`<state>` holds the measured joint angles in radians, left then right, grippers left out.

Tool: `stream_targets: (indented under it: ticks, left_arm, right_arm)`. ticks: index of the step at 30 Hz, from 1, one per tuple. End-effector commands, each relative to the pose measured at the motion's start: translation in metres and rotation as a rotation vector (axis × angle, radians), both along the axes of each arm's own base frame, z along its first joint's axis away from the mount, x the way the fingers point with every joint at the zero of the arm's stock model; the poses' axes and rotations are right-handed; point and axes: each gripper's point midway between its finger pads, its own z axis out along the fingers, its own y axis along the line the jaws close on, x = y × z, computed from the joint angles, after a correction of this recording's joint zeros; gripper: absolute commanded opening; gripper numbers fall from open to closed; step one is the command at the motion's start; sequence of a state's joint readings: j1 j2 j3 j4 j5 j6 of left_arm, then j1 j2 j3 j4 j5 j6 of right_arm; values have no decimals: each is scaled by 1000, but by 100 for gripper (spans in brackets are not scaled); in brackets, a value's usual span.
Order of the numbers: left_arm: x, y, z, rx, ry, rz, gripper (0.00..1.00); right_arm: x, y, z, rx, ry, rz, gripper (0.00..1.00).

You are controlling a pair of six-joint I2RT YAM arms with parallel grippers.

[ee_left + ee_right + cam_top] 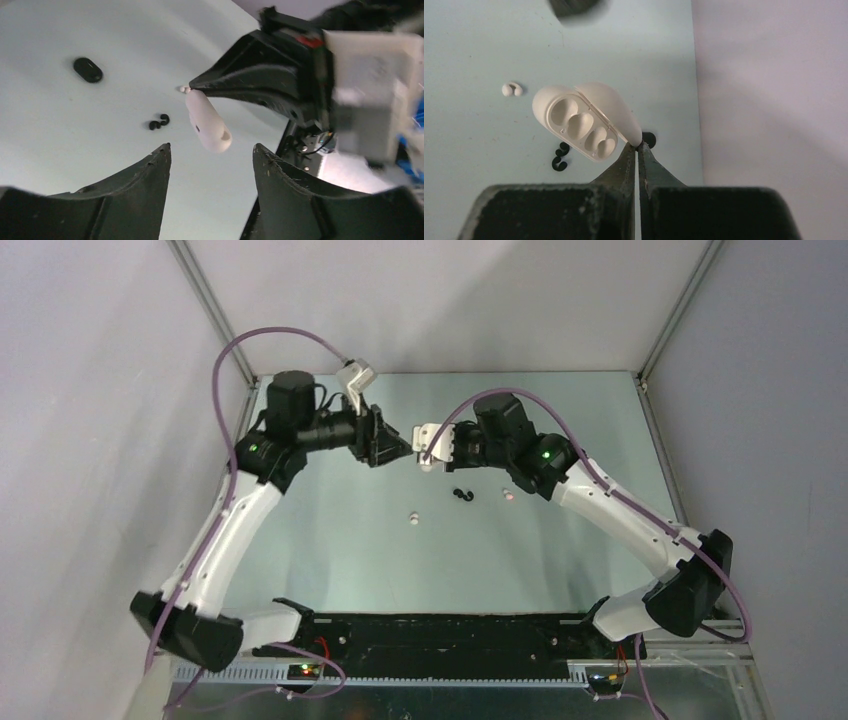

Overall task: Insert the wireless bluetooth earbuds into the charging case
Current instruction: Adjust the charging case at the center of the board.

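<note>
My right gripper is shut on the lid edge of the open white charging case, holding it above the table with both moulded wells empty. In the left wrist view the case hangs from the right gripper's tips just beyond my left gripper, which is open with nothing between its jaws. Seen from the top, the left gripper faces the right gripper at the back centre. Two black earbuds lie together on the table. One white earbud lies left of them and another to their right.
A shut black oval case lies on the table beyond the black earbuds; it peeks out behind the right fingertips. The grey enclosure walls stand close at left, right and back.
</note>
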<state>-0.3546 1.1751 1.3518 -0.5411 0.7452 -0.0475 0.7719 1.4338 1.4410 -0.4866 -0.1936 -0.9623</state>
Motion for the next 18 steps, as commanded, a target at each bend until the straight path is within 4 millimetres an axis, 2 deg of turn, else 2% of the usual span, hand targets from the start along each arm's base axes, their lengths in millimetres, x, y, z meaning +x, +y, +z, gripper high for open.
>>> stream_targets:
  ticks: [1,8,18]
  left_arm:
    - [6,-18,-6,-67,232,-29,64]
    - [9,-31,-12,-87,321,-104,62]
    - [10,-43,-25,-68,415,-158,48]
  right_arm:
    - [4,1,7,-49,-86,-13,0]
    - [4,8,11,-63,-138,-1,0]
    - [3,14,14,-70,-169,10,0]
